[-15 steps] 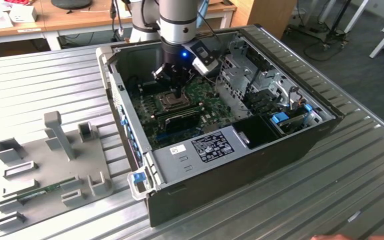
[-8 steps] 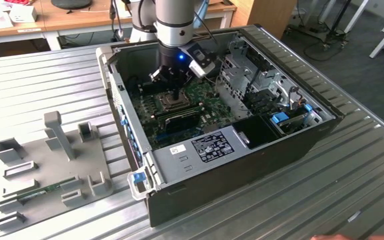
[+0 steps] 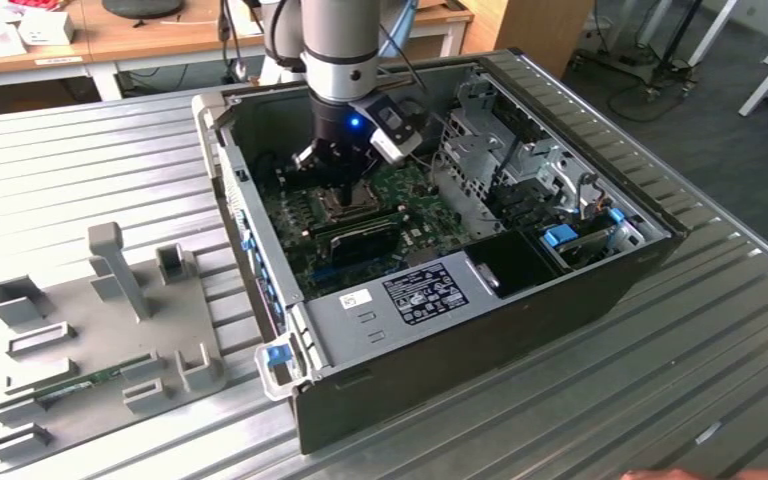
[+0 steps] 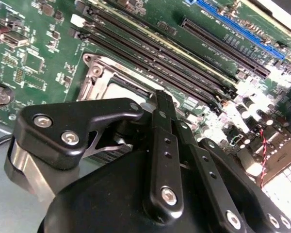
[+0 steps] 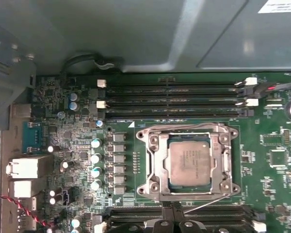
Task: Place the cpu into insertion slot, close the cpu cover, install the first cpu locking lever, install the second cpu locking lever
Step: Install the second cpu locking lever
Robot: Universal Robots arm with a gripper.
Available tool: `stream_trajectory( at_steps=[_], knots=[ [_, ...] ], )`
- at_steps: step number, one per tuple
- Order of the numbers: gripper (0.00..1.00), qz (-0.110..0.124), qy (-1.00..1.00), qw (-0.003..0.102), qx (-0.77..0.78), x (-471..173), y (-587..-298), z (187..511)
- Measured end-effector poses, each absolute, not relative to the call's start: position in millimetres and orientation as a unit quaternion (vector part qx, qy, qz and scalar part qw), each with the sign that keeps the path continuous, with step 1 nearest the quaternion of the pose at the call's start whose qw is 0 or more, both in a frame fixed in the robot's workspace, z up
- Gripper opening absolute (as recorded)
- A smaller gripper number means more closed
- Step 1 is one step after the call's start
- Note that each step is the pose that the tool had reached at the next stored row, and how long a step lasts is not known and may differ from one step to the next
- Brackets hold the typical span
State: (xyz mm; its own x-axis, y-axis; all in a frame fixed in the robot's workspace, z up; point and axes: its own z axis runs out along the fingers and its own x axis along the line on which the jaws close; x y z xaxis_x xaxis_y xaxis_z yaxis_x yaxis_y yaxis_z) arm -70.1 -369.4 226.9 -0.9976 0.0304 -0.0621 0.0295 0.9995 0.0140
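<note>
An open computer case (image 3: 491, 250) lies on the table; the gripper (image 4: 164, 104), fingers together and empty, hangs just above the insertion slot (image 5: 189, 162); the cpu cover (image 5: 155, 165) lies closed around the seated cpu (image 5: 190, 162).

An open computer case (image 3: 491, 290) lies on its side on a ribbed metal table (image 3: 77, 180) — green motherboard (image 3: 411, 200) facing up inside. Long black memory slots (image 5: 174, 99) run in parallel rows across the board in the first wrist view, a line of small capacitors (image 5: 95, 164) nearby. At the exterior view's left sits a grey fixture plate (image 3: 104, 340) with upright blocks — a wooden desk (image 3: 144, 35) stands behind.
</note>
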Motion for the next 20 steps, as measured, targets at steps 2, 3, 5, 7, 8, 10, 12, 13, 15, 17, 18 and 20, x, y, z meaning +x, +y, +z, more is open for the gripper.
stream_trajectory(
  at_steps=[2, 3, 5, 7, 8, 10, 12, 13, 15, 17, 18, 20],
  knots=[
    [0.1, 0.007, 0.999, 0.031, 0.015, -72, -369, 225],
    [0.1, 0.007, 0.999, 0.031, 0.015, -73, -369, 224],
    [0.1, 0.007, 0.999, 0.031, 0.015, -75, -369, 221],
    [0.1, 0.006, 0.999, 0.031, 0.015, -77, -369, 218],
    [0.1, 0.007, 0.999, 0.031, 0.015, -78, -369, 217],
    [0.1, 0.007, 0.999, 0.031, 0.015, -80, -369, 214],
    [0.1, 0.007, 0.999, 0.031, 0.015, -82, -369, 212],
    [0.1, 0.006, 0.999, 0.031, 0.015, -82, -369, 212],
    [0.1, 0.006, 0.999, 0.031, 0.015, -83, -369, 211],
    [0.1, 0.006, 0.999, 0.031, 0.015, -83, -369, 211],
    [0.1, 0.007, 0.999, 0.031, 0.015, -83, -369, 211],
    [0.1, 0.007, 0.999, 0.031, 0.015, -84, -369, 210]
  ],
)
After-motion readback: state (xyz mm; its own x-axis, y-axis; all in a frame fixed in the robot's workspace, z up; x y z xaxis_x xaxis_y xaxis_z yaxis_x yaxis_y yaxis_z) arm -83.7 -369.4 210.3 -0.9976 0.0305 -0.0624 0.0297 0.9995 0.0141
